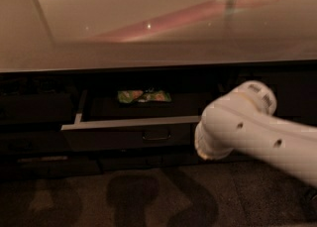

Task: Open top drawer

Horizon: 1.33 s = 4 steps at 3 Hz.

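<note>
The top drawer stands pulled out below the counter. Its dark front carries a small loop handle, and its pale rim runs across the top. A green packet lies inside at the back. A white arm link reaches in from the right and covers the drawer's right end. The gripper itself is at the arm's lower-left end.
A glossy pale countertop overhangs the drawers. Darker closed drawer fronts sit left of and below the open one. Dark carpet lies in front, with shadows on it.
</note>
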### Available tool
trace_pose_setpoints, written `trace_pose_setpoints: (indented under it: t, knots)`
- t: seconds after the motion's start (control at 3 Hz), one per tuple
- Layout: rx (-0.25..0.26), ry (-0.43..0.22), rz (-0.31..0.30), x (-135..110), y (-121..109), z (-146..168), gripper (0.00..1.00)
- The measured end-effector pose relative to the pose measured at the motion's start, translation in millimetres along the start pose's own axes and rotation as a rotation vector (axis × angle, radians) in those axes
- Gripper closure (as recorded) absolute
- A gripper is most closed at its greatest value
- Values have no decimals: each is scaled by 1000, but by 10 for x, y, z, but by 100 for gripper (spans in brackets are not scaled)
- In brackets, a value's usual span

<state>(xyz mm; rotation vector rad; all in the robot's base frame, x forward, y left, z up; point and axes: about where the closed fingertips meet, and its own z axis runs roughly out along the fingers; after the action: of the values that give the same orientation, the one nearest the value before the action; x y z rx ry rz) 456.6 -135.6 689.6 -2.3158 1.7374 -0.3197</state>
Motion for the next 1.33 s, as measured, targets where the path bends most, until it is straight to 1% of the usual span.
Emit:
trace_pose_setpoints:
  t: [0.33,0.67,1.0,1.33]
  knots:
    - [28,23,48,252,-357,-255,100]
    - [28,23,48,252,-357,-254,100]
    - [28,-42,40,272,-378,-244,100]
    - [42,-211,104,448,-454,-193,100]
